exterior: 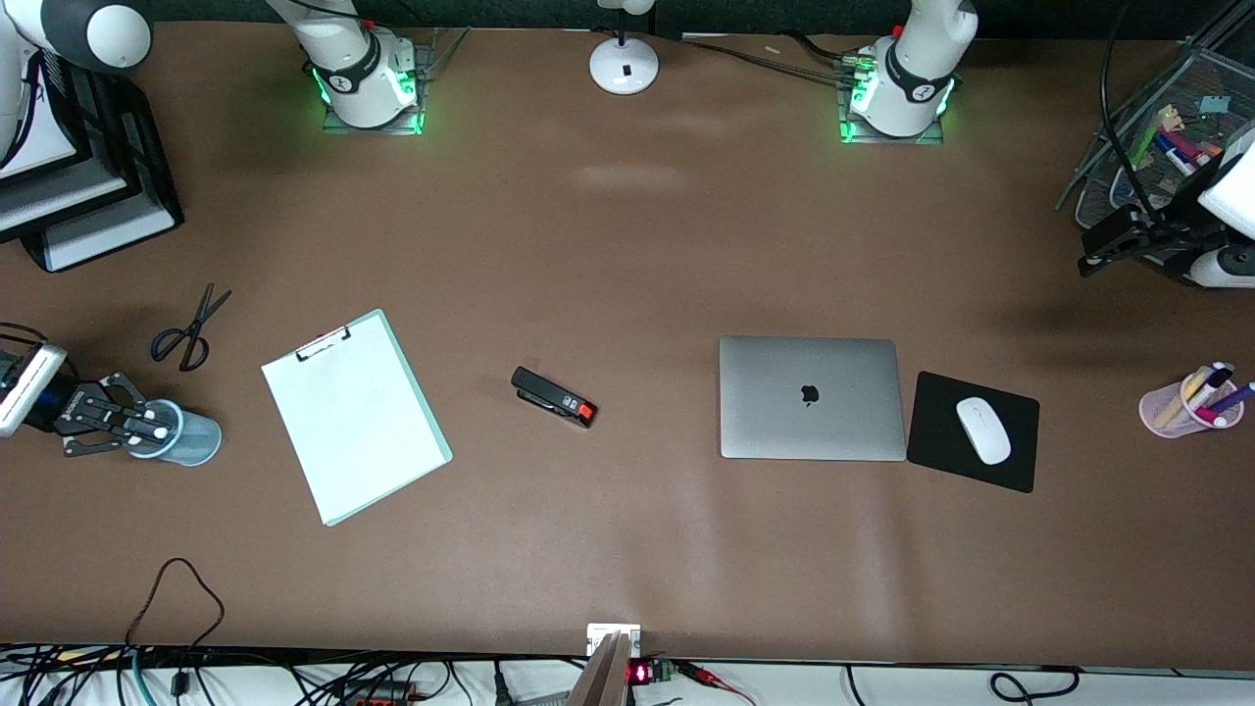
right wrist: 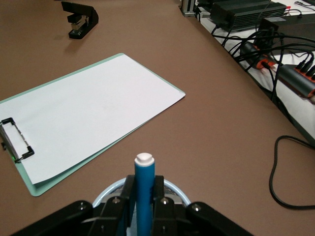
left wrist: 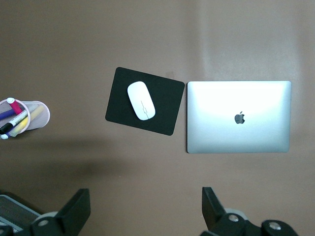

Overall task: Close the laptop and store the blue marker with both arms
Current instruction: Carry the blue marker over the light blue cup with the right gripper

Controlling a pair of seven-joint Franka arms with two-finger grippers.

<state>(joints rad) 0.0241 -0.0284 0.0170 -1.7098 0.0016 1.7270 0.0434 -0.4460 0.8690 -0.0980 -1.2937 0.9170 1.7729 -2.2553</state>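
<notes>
Clamping the blue marker [right wrist: 144,196] over a pale cup [exterior: 186,434], the right gripper [exterior: 132,424] works while the left gripper [left wrist: 147,214] hangs wide to the side of the closed, apple-logoed laptop [exterior: 811,397].

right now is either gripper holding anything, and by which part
The right gripper holds the blue marker by its barrel, white end up, over the blue cup. The left gripper is open, empty.

Silver laptop [exterior: 811,397] shut, flat by mousepad; blue marker [right wrist: 144,196] upright, white tip up.

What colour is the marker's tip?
White, on the blue marker; the right wrist view shows it best.
</notes>
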